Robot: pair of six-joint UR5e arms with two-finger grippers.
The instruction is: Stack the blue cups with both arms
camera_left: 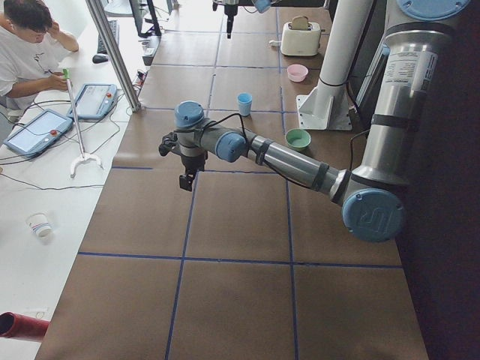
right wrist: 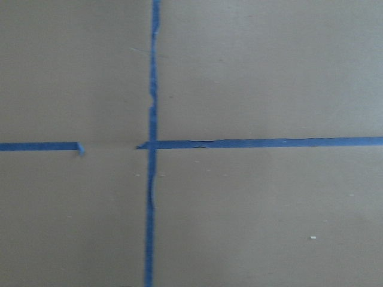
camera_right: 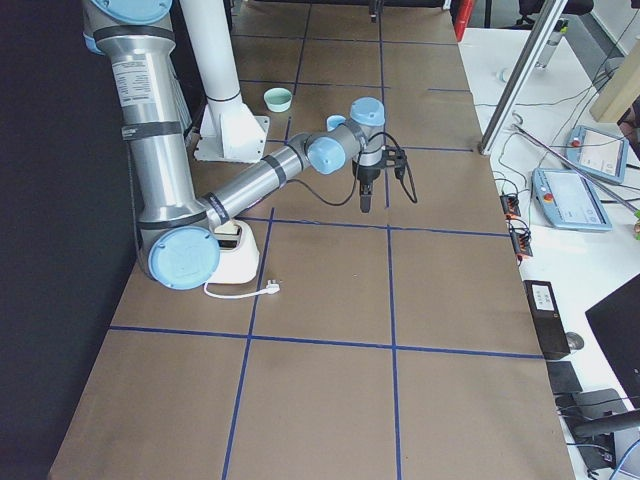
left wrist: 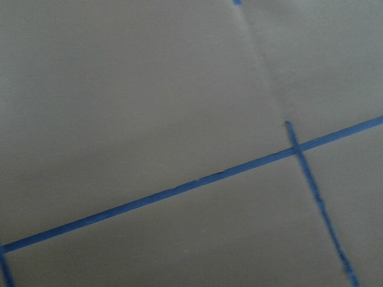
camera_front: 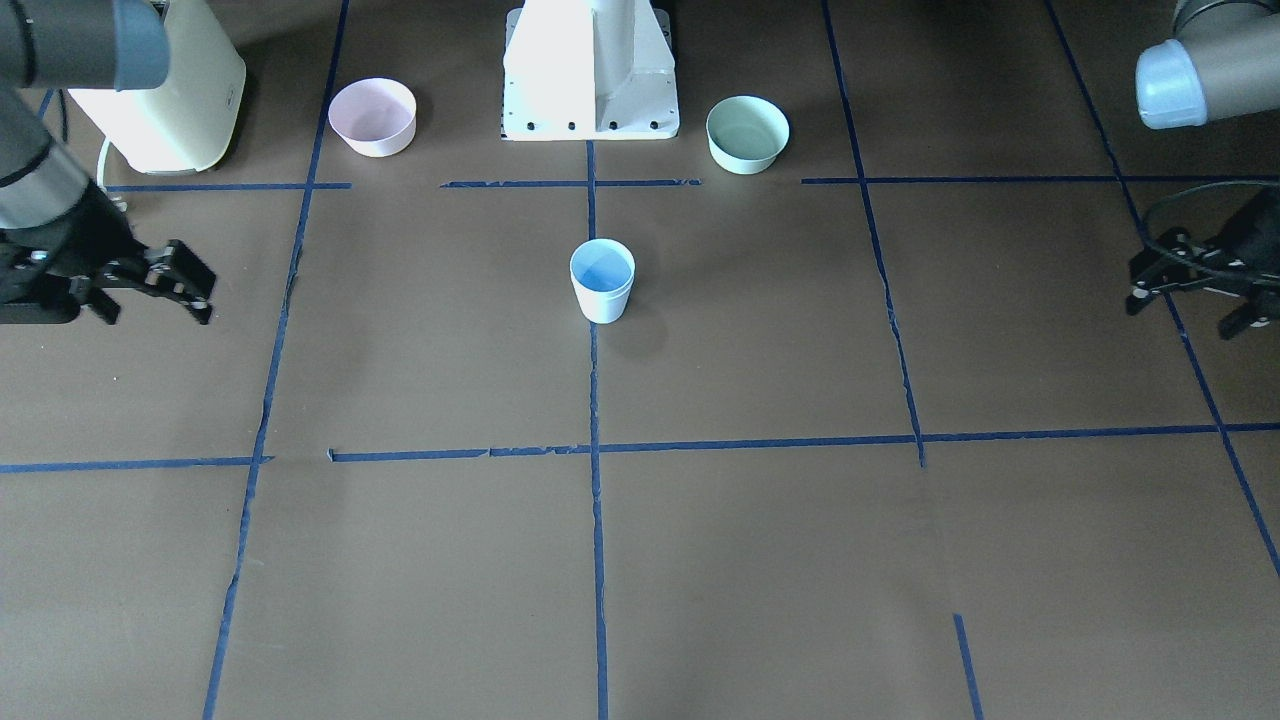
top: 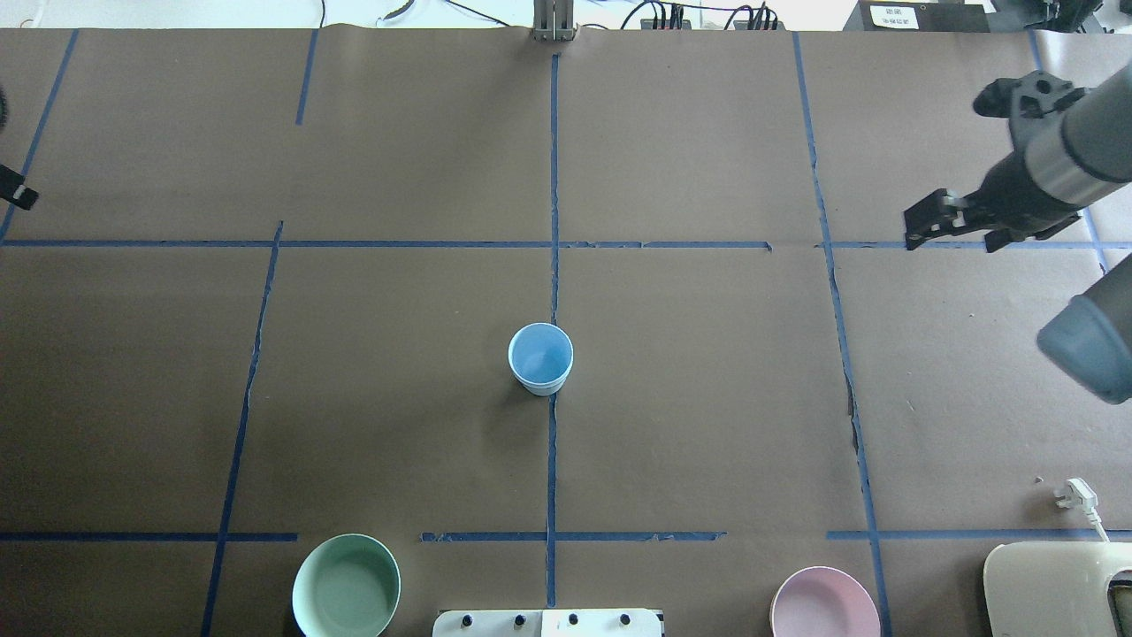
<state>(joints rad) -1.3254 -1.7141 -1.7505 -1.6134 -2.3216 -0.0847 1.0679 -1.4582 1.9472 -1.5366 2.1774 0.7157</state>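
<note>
- Front-facing view: the pale-blue tapered plastic cups (camera_front: pixel 602 281) show as one upright shape. It stands between the two claws and well apart from each.
- The right claw (camera_front: pixel 158 305) has its fingers spread wide and holds nothing. The left claw (camera_front: pixel 1187 312) is also spread and empty.
- I judge that the stack is already made and the step in hand is to leave it alone. To do this well, each claw should be held wide and high on its own side. Neither should cross the middle, where it could push the light cups over.
- Overhead view: a second rim line seems to show low on the cup wall, so one cup probably sits inside the other, though I am not certain.
- The round pink plastic bowl (top: pixel 824 602) and the round mint-green plastic bowl (top: pixel 346 586) lie far from both claws.
- A small white label (top: pixel 893 16) beyond the far edge carries writing too small to read.
- Left side view: the left claw hangs above the brown paper-covered table (camera_left: pixel 225 225), with the cups far beyond it. The pale sticker (camera_left: pixel 409 67) on the arm cannot be read.
- Right side view: the right claw hangs above the paper, and the arm partly hides the cups behind it.
- Wrist views: only paper and blue tape lines (left wrist: pixel 179 188) show, with no fingers, no cups and no writing.
</note>
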